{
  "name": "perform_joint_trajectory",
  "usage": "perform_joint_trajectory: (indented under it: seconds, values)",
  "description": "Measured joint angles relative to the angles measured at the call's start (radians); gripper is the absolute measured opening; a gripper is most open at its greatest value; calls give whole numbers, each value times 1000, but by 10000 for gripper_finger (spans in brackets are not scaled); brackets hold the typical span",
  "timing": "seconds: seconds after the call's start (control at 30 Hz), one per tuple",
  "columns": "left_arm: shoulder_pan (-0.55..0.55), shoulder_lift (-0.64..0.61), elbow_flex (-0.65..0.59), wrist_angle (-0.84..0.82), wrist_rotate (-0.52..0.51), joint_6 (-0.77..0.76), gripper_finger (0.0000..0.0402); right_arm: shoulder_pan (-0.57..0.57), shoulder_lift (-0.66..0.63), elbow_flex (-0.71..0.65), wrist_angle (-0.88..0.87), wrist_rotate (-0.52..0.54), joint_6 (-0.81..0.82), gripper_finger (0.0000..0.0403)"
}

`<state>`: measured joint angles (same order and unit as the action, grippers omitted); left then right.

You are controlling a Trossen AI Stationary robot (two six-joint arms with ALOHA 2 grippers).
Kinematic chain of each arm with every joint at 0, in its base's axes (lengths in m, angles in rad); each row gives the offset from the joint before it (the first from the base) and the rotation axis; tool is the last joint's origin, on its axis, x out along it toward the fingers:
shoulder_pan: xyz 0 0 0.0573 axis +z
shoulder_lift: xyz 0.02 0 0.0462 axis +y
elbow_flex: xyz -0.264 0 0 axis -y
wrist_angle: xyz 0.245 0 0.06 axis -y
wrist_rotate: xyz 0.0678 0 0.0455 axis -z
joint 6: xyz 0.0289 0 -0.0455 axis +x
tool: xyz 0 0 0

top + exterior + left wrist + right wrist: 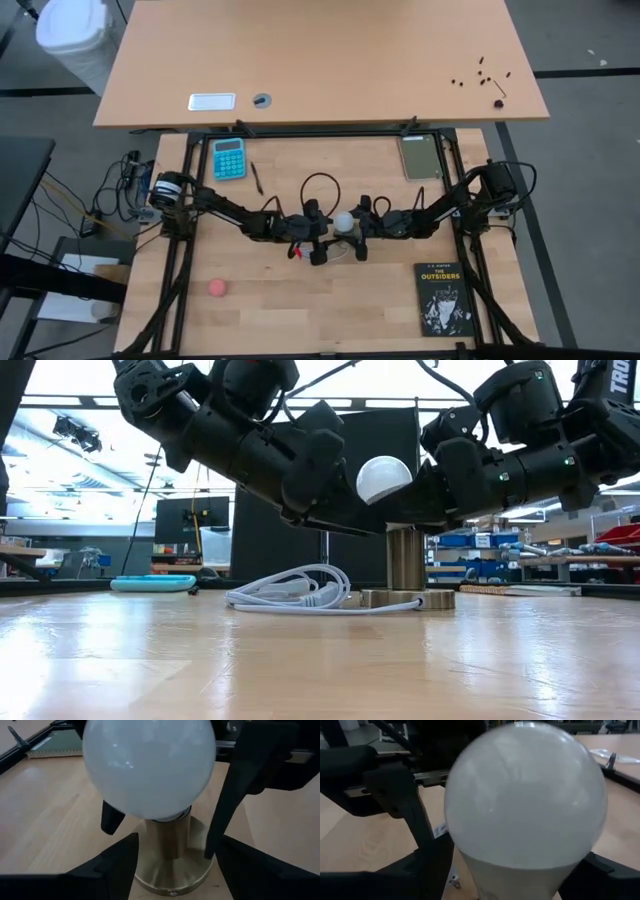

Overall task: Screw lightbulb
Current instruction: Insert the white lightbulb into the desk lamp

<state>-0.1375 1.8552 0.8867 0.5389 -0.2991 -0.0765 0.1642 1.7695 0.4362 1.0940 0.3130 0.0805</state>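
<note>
Already the lightbulb (pixel 345 221) is leaning to the left on the brass socket (pixel 406 560), whose round base rests on the bench (pixel 330 310) near the middle, with its white cord (pixel 290 595) coiled just to the left in the low view. The left hand (pixel 318 243) is brought in from the left, low at the socket; its fingers (pixel 120 865) are seen spread to either side of the brass stem, and whether the metal is actually touched cannot be told. The right hand (pixel 360 237) is reached in from the right and is closed around the bulb's white lower body, pinching it.

Several faults can be expected from here. If the bulb is turned while tilted, the thread may be crossed and jammed. If the socket is not steadied, the base may be spun or dragged along the bench with the bulb, and the cord wound up. Too hard a squeeze may crack the glass; too light a one may let the fingers slip round the smooth surface. With both hands so close, a collision between them is also possible.
</note>
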Motion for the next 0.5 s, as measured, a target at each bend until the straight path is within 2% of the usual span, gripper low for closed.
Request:
perform_joint_trajectory:
  seconds: [0.23,0.5]
  values:
    - [0,0,2,-14,-2,2,264,0,-19,0,-44,0,-5,332]
    - [1,-48,3,-82,-24,-3,264,2,-166,0,-261,-2,-11,344]
